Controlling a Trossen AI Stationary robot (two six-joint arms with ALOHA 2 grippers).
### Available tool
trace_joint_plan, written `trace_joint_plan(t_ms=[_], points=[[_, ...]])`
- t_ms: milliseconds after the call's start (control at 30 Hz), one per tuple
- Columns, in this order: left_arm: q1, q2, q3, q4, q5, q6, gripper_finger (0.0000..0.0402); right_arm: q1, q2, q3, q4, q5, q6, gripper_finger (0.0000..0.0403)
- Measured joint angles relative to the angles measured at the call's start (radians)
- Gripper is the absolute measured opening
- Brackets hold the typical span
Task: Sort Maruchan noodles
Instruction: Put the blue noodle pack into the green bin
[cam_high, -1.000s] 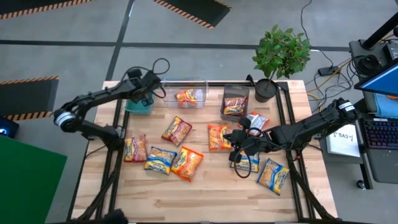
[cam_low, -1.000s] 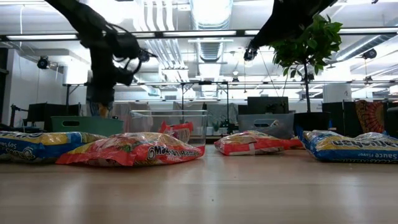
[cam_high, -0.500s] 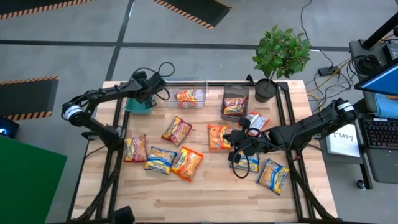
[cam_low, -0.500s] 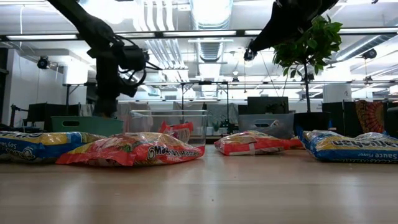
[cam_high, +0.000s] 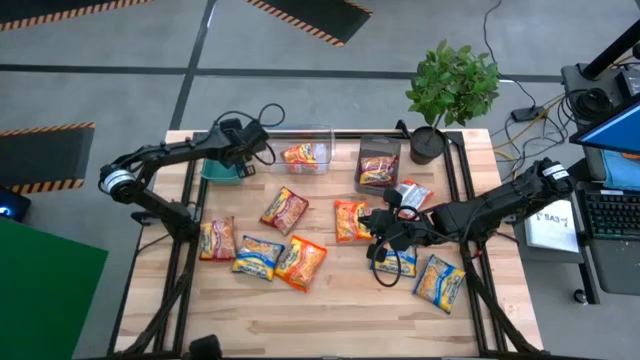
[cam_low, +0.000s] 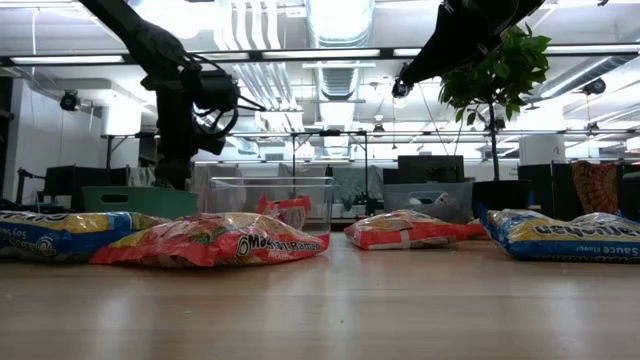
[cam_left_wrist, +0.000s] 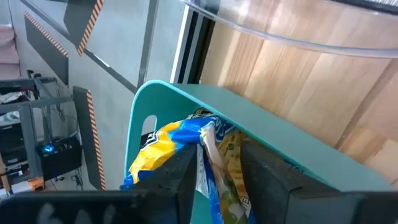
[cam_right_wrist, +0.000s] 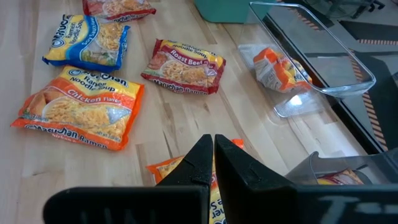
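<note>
Left wrist view looks past the left claw (cam_left_wrist: 214, 177) into the teal bin (cam_left_wrist: 261, 134), where a blue-and-yellow packet (cam_left_wrist: 168, 146) sits between the fingers (cam_left_wrist: 180, 177), which stand a little apart, and whether they press it cannot be told from here. Judging by this, the step in hand is dropping that blue-and-yellow packet into the teal bin (cam_high: 222, 170) at the far left corner of the counter (cam_high: 330, 315); the next move would call for the fingers to spread enough for the crinkly packet to fall clear, then a lift straight up so it is not dragged back over the rim. In the high view the left claw (cam_high: 243, 150) hangs over that bin, beside the clear bin (cam_high: 312, 135), which holds an orange packet (cam_high: 298, 155); the grey bin (cam_high: 365, 150) holds a dark red one (cam_high: 378, 170). The right claw (cam_right_wrist: 213, 163) is closed with nothing in it, hovering above an orange packet (cam_right_wrist: 177, 169) near the counter's middle, in the high view at (cam_high: 383, 225). Other packets lie loose across the counter: a Chicken Flavor one (cam_right_wrist: 78, 109), a Roast Beef one (cam_right_wrist: 183, 67) and another blue-and-yellow one (cam_right_wrist: 87, 40) among them.
</note>
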Motion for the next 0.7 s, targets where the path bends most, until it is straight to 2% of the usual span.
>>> trace_joint_plan(t_ms=[300,533,700], points=[[-0.014,0.0,0.0,0.0,0.0,-0.003,0.0147,0.0,0.0,0.0,0.0,0.0,-0.004,0.0008],[-0.026,-0.002,0.0,0.0,-0.003,-0.003,0.016,0.0,0.0,0.0,0.0,0.0,-0.008,0.0008],[-0.026,-0.012,0.0,-0.007,-0.043,-0.004,0.017,0.0,0.0,0.0,0.0,0.0,-0.008,0.0008]])
